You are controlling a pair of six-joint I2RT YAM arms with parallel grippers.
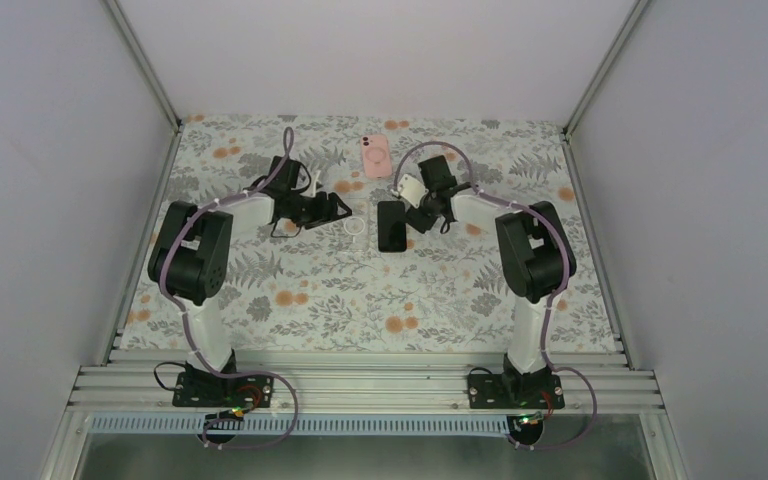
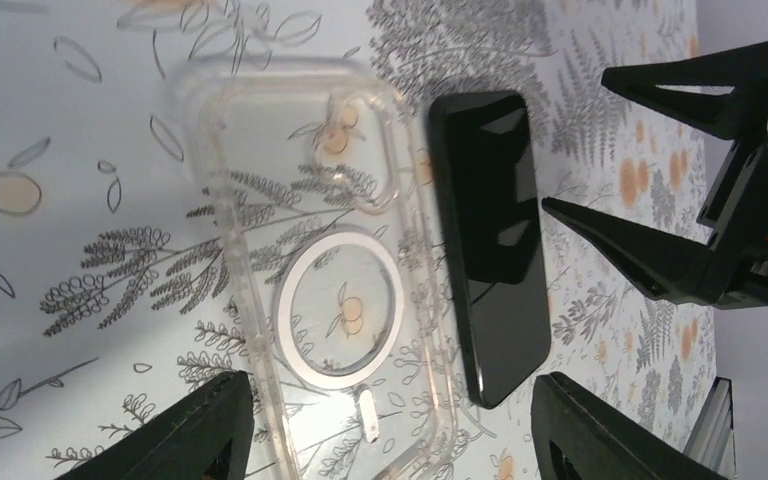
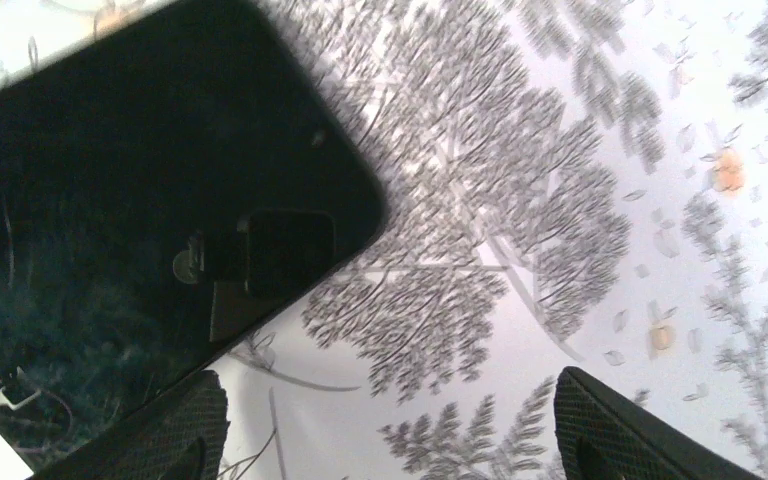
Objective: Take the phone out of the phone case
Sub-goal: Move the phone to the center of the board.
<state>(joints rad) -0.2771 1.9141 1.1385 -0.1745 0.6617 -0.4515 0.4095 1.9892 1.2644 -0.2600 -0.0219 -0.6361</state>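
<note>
My left gripper [image 2: 400, 445] hung low over the floral table [image 1: 440, 300] with its fingers spread wide and nothing clasped. The near end of the clear phone case [image 2: 320, 290] lay flat in the gap between them, closer to the finger on the left of the wrist view. The case was empty, and the tablecloth pattern showed through its ring. Just beside it, long edge to long edge, lay the black phone [image 2: 490, 240], screen up, flat on the table and already out of the case. I could not tell whether the two touched. My right gripper [image 3: 390, 440] stood over the phone's far corner, also released. Its fingers were parted with only tablecloth between them, and the phone was off toward the finger on the left of that wrist view, touching neither. From above, phone and case sat mid-table between my two grippers. Well beyond them, near the back edge, lay a pink phone [image 1: 376, 156].
</note>
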